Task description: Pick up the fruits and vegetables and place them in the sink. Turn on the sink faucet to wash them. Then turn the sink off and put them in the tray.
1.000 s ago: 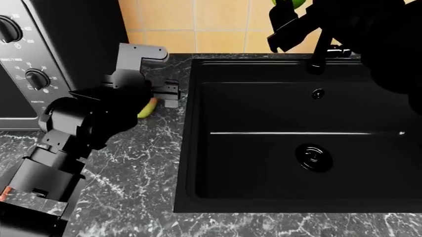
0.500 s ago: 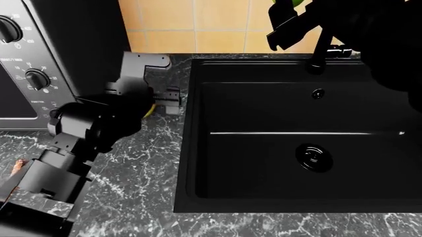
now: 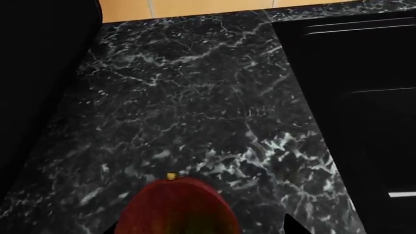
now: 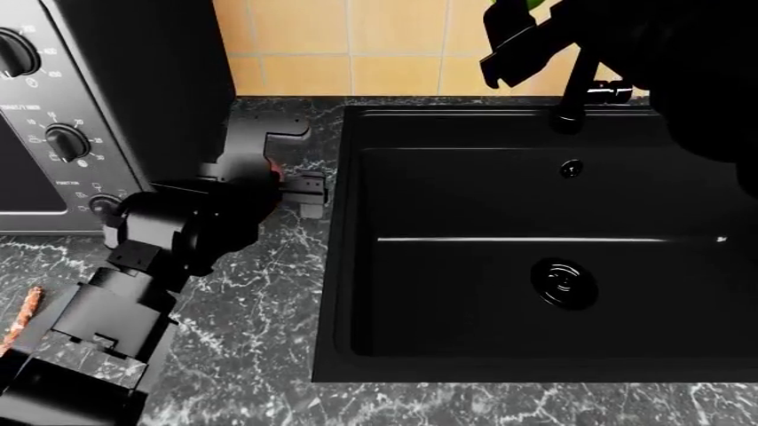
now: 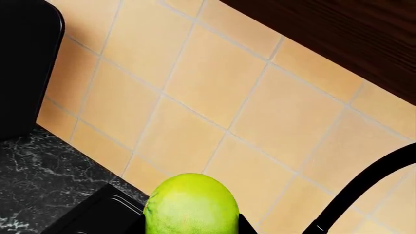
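The red-blushed apple [image 3: 175, 207] sits on the black marble counter between my left gripper's [image 3: 198, 229] spread jaws. One fingertip is at its side and the other stands apart from it. In the head view only a red sliver of the apple [image 4: 275, 169] shows under the left gripper [image 4: 290, 167], just left of the sink [image 4: 474, 257]. My right gripper [image 5: 190, 226] is shut on the green lime [image 5: 190, 207], held high by the tiled wall next to the black faucet [image 5: 364, 190]. In the head view the lime [image 4: 535, 4] is above the sink's back rim near the faucet [image 4: 576, 84]. The tray is out of view.
A steel oven with knobs [image 4: 71, 106] stands at the left, close to my left arm. The sink has a round drain [image 4: 564, 284] and an overflow hole [image 4: 571, 168]. A reddish strip [image 4: 24, 315] lies at the counter's left edge. A dark cabinet [image 5: 338, 29] hangs above the tiles.
My left gripper has moved down, over the apple, which now sits between its jaws. The right arm holds still with the lime.
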{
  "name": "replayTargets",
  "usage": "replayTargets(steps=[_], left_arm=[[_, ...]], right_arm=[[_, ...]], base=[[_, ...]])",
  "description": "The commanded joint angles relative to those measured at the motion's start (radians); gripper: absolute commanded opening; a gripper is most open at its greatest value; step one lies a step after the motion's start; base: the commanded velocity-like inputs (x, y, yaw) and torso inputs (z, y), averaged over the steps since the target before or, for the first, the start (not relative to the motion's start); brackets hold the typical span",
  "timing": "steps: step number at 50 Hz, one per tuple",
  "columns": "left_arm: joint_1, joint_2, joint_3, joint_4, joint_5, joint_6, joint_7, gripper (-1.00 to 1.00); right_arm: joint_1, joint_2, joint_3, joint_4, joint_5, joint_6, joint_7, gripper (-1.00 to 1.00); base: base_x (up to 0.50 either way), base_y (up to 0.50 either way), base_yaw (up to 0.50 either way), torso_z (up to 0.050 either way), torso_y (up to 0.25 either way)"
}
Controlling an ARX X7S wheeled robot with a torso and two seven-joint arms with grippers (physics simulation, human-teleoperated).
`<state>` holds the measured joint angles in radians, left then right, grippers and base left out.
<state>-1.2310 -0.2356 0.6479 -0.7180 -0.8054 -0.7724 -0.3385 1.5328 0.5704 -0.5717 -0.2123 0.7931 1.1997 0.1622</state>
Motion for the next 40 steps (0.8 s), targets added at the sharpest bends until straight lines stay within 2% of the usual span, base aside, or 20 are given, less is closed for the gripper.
replayTargets(steps=[1,14,23,40], left_arm=[[0.05,-0.053,0.018,-0.058,0.026,-0.025,0.0,-1.0],[0.084,-0.128,-0.018,0.19,-0.025,-0.052,-0.048,-1.0],[0.08,-0.201,-0.061,0.45,-0.09,-0.107,-0.106,-1.0],[0.022,-0.234,-0.09,0.691,-0.168,-0.198,-0.172,-1.0]], right_arm=[[0.009,0.003,-0.003,-0.003,-0.01,0.001,-0.004,-1.0],[0.009,0.004,-0.008,0.001,-0.01,-0.001,-0.003,-1.0],[-0.001,0.004,-0.012,0.007,-0.012,-0.011,-0.002,-1.0],[-0.028,0.01,-0.016,-0.003,-0.003,-0.014,0.001,-1.0]], base=[[0.0,0.0,0.01,0.0,-0.01],[0.0,0.0,0.01,0.0,-0.001],[0.0,0.0,0.0,0.0,0.0],[0.0,0.0,0.0,0.0,0.0]])
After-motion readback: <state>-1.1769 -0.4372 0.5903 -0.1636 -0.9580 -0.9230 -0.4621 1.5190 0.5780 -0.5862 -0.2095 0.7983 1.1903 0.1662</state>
